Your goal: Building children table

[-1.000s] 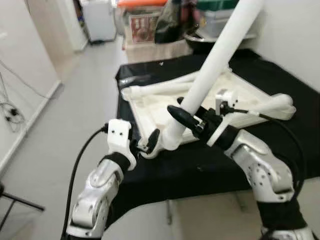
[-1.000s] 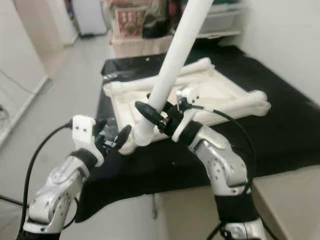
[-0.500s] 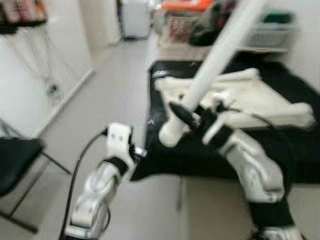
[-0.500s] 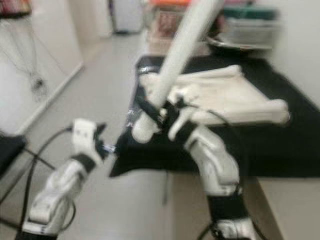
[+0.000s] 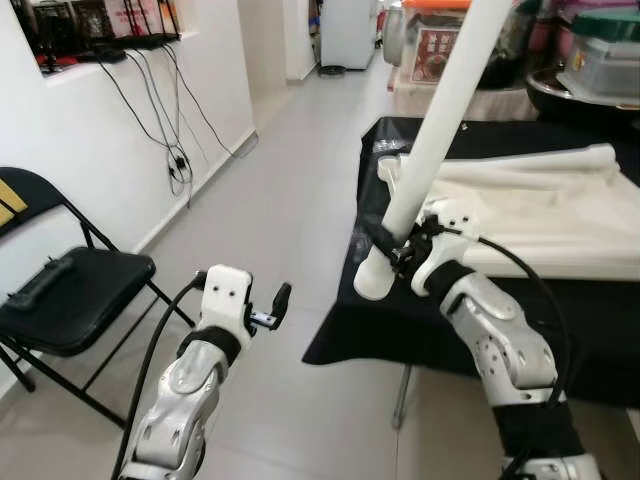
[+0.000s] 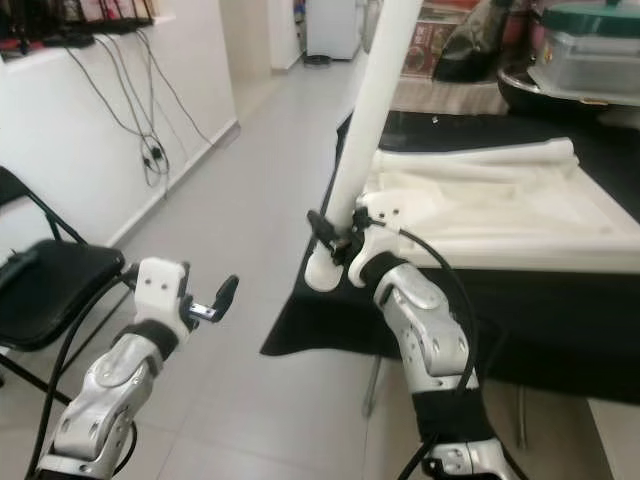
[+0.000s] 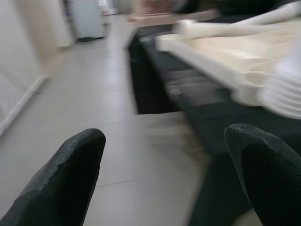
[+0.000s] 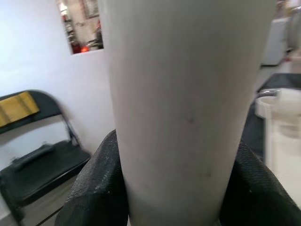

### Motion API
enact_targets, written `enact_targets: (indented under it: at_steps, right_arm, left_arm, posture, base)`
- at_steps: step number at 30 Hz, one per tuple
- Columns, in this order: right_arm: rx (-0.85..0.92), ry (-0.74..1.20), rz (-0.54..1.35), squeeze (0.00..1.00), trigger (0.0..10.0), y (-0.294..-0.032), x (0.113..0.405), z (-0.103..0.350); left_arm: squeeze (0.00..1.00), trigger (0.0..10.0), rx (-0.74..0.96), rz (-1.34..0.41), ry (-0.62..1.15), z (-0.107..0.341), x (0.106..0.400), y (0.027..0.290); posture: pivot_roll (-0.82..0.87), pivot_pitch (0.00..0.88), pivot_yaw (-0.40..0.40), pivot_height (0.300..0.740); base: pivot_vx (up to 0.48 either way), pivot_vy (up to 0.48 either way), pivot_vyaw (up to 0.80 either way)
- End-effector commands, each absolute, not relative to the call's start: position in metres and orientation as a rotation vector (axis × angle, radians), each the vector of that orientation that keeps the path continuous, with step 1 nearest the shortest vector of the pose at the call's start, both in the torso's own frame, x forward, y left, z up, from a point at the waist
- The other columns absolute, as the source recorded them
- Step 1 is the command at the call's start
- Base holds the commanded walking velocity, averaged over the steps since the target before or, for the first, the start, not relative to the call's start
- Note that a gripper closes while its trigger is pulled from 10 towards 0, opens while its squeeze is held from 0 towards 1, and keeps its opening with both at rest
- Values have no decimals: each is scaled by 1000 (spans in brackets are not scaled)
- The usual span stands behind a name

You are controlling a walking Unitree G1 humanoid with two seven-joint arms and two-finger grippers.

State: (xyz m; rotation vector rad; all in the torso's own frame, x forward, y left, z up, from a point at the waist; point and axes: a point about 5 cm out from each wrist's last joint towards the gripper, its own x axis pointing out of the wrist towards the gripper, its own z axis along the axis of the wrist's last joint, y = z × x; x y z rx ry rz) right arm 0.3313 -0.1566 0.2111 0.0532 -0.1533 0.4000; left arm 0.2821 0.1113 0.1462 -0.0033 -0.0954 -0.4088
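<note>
While the right gripper [image 5: 397, 250] sits mid-frame, clamped tight round a long white table leg [image 5: 437, 130], the leg slants up to the top edge, its round lower end hanging just off the bench's near left corner. Right wrist view: both black fingers [image 8: 99, 188] press the leg's sides. Left gripper [image 5: 277, 305] lower left of centre, over the floor, fingers spread wide, holding nothing. White upturned children's tabletop [image 5: 540, 215] lies at right on the black-covered bench [image 5: 400, 320], with another leg [image 5: 520, 165] lying along its far edge. Grey tiled floor [image 5: 290, 200], white wall with dangling cables [image 5: 170, 130] upper left, black folding chair [image 5: 70, 290] at left. Storage boxes and a red label at top; writing unreadable.
</note>
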Motion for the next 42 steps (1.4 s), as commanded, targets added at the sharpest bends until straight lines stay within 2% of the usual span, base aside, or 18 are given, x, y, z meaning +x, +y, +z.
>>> enact_targets:
  at_steps: [1, 13, 16, 29, 36, 42]
  right_arm:
    - [56, -193, 342, 0, 10000, -163, 330, 214]
    - [87, -270, 367, 0, 10000, -161, 331, 230]
    - [85, -269, 359, 0, 10000, -160, 332, 231]
    - [106, -278, 375, 0, 10000, -156, 331, 233]
    - [99, -268, 407, 0, 10000, -149, 329, 229]
    - [84, -265, 422, 0, 10000, -146, 328, 227]
  left_arm:
    - [0, 10000, -26, -459, -105, 149, 276, 107]
    - [0, 10000, -35, -544, -141, 158, 272, 93]
    - [0, 10000, -62, -541, -124, 158, 273, 93]
    - [0, 10000, -89, -538, -124, 157, 272, 96]
    - [0, 10000, -134, -514, -99, 153, 272, 99]
    - [0, 10000, -120, -482, -68, 148, 274, 101]
  posture:
    - [15, 71, -9, 740]
    - [9, 97, -10, 740]
    - [9, 97, -9, 740]
    - [8, 83, -8, 740]
    - [7, 75, -13, 740]
    - [5, 72, -12, 740]
  base:
    - [390, 0, 0]
    - [401, 0, 67]
    - [0, 0, 800]
    - [0, 0, 0]
    - [0, -416, 0]
    - [0, 0, 0]
